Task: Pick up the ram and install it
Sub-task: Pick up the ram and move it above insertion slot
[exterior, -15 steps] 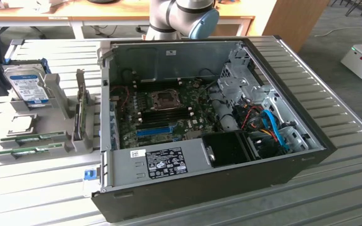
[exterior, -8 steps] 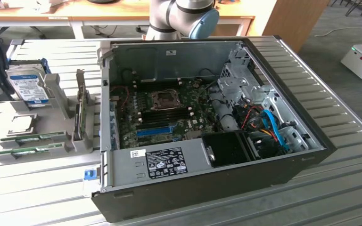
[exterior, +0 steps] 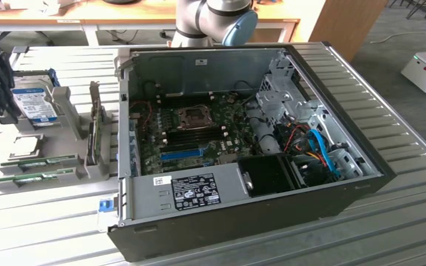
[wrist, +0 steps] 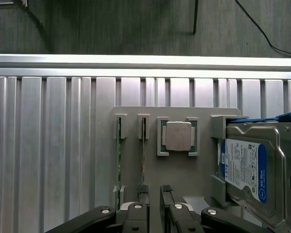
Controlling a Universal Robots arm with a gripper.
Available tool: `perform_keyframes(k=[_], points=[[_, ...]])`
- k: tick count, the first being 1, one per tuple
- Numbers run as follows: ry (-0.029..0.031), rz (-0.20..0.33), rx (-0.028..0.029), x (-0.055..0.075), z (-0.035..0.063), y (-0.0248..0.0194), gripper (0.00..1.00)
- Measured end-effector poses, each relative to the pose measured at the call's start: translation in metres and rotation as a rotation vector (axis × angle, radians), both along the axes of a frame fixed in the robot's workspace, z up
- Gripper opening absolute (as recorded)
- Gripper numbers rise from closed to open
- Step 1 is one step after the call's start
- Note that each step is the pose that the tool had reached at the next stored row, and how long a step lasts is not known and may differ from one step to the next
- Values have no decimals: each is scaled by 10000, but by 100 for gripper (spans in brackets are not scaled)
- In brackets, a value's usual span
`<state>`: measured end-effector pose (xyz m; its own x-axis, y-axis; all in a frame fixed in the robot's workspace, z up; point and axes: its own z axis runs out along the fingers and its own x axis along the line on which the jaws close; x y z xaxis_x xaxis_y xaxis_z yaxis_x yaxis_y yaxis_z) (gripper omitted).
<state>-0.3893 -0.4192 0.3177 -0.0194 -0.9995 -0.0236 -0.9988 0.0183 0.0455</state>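
And there was the claw (wrist: pixel 155 190), hanging over the grey parts holder (wrist: pixel 203 170) at the exterior view's far left, in the upper part of the frame, its black body just beside the hard drive (exterior: pixel 34 102). The jaws stood only slightly apart, with nothing between the fingers (wrist: pixel 143 194) (empty-handed, plainly).

The ram (exterior: pixel 42 162) lay in the lower left of the exterior view, a thin green stick set on edge in a slot of that holder. A second stick (exterior: pixel 31 178) sat in the slot just beside it, nearer the bottom of the frame. From the wrist camera both sticks showed edge-on, and one finger lined up with the ram but stood apart from it, not touching.

A silver processor chip (wrist: pixel 178 136) rested in its square pocket between the ram and the blue-labelled hard drive.

To the exterior view's right of the holder, the open computer case (exterior: pixel 235 227) lay on its side on the slatted metal table (exterior: pixel 398 127). Its motherboard (exterior: pixel 191 133) faced up, with a blue slot (exterior: pixel 179 154) low on the board. The arm (exterior: pixel 213 22), grey with a blue joint cap, showed at the top centre of the frame, behind the case.
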Motion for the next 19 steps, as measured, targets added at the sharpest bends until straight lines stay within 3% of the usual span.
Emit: perform_keyframes(k=[19], points=[[0, 0, 1, 0, -325, 0, 24]])
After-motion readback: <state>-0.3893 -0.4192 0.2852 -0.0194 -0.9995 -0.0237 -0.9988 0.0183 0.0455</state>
